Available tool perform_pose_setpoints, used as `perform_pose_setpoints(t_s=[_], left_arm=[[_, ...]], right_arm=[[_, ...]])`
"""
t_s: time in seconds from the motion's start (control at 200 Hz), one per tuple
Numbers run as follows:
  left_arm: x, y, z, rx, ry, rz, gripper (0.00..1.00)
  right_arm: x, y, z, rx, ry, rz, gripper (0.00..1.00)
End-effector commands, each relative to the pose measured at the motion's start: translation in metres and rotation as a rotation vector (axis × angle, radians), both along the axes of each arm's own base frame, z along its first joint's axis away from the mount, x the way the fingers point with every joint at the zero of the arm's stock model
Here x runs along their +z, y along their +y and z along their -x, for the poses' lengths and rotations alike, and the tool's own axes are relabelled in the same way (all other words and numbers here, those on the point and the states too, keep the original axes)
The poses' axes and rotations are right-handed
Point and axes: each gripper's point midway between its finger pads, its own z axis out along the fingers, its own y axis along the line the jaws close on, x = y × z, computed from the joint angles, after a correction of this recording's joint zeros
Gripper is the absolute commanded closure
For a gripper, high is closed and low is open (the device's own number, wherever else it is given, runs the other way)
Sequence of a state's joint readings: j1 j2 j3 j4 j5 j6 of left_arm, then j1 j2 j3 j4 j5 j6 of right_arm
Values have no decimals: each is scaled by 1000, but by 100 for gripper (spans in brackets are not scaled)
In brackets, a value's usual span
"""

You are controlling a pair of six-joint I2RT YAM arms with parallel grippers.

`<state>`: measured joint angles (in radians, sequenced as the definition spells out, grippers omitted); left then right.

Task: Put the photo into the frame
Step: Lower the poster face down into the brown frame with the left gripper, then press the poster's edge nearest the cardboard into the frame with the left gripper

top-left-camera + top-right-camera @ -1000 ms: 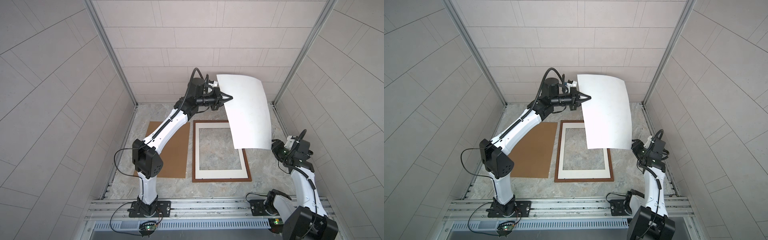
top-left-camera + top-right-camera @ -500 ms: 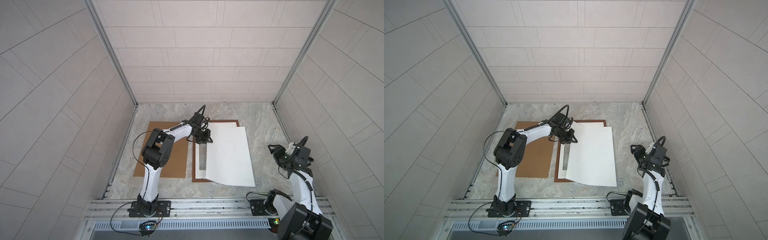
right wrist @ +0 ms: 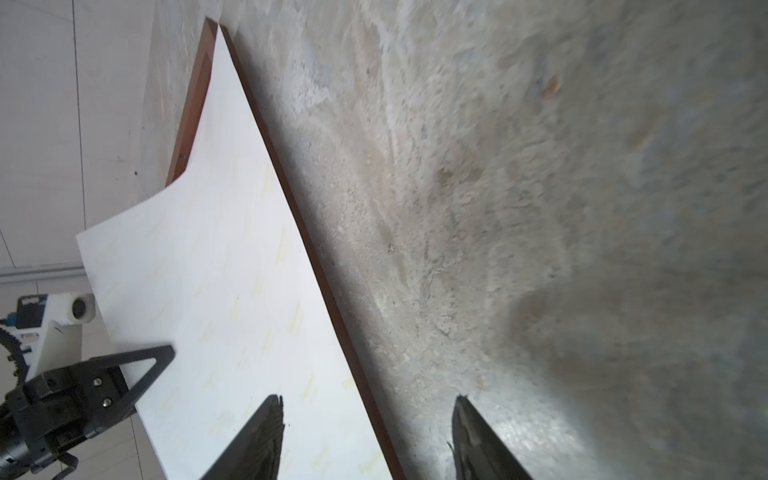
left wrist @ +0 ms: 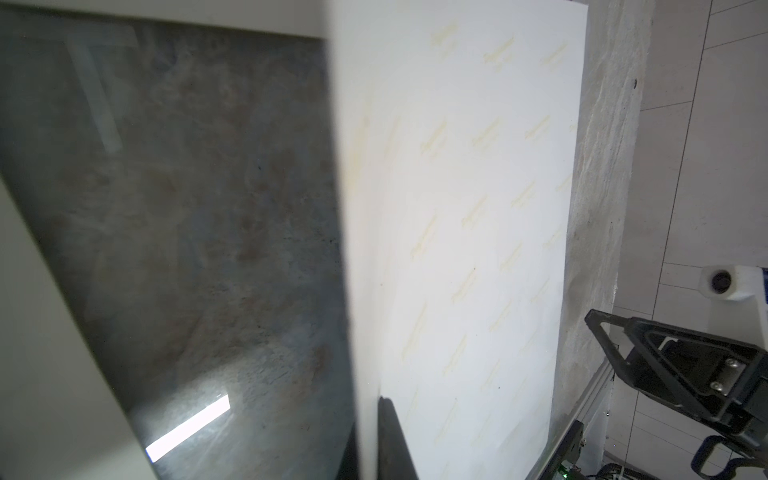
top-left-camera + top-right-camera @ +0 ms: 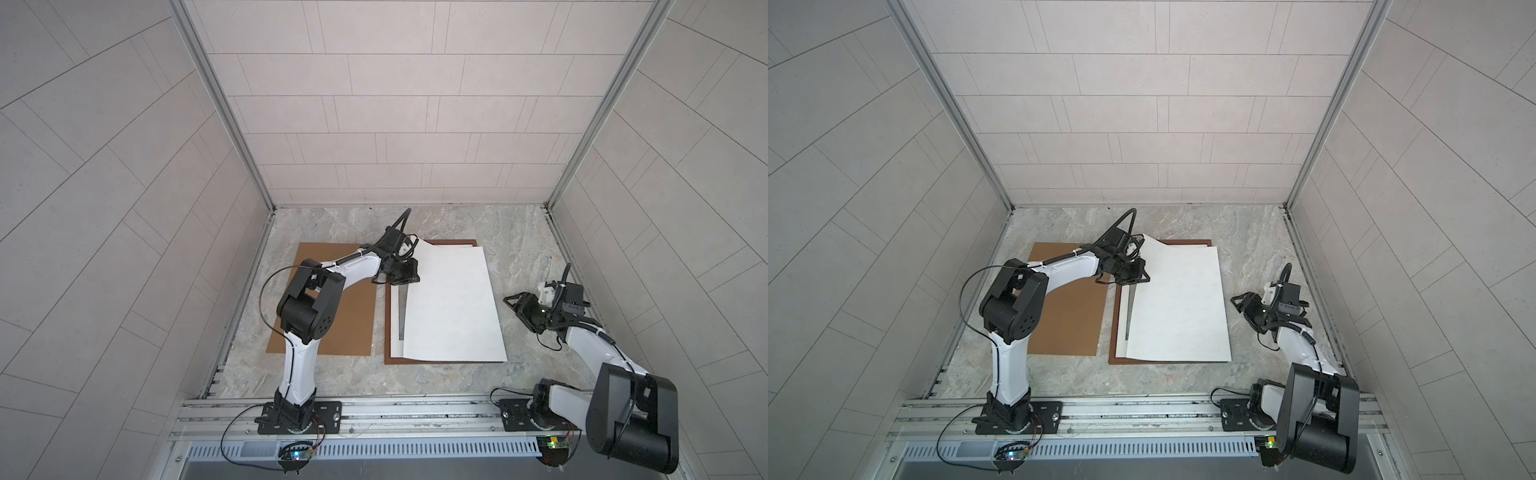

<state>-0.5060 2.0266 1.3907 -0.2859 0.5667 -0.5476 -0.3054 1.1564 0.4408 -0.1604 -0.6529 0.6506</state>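
We take this for a robotics lab cell: pale panelled walls [image 5: 374, 104] box in a marble-look tabletop [image 5: 519, 249], and an aluminium rail [image 5: 415, 409] carries the left arm [image 5: 297, 365] and right arm [image 5: 590, 345].

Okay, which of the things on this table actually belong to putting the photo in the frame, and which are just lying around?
In the job: photo, white back up, gripped by the shut left pincer; wooden frame beneath it.
Lying about: brown backing board beside the frame; white mat inside the frame; open right pincer, empty.
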Motion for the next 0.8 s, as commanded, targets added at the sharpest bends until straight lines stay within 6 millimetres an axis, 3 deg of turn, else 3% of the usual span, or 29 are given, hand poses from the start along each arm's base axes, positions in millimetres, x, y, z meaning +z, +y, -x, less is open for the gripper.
perform_pose_setpoints(t_s=[0.0,0.42,0.791], left_arm=[[19,8,-18,14,-88,32,100],[6,29,-29,45,-63,-11,100],[9,35,-22,105,-61,9,100]], right_arm=[[4,10,-4,69,-32,6,41],[-6,21,-13,148,-22,-26,42],[-11,27,-15,168,-12,-33,43]])
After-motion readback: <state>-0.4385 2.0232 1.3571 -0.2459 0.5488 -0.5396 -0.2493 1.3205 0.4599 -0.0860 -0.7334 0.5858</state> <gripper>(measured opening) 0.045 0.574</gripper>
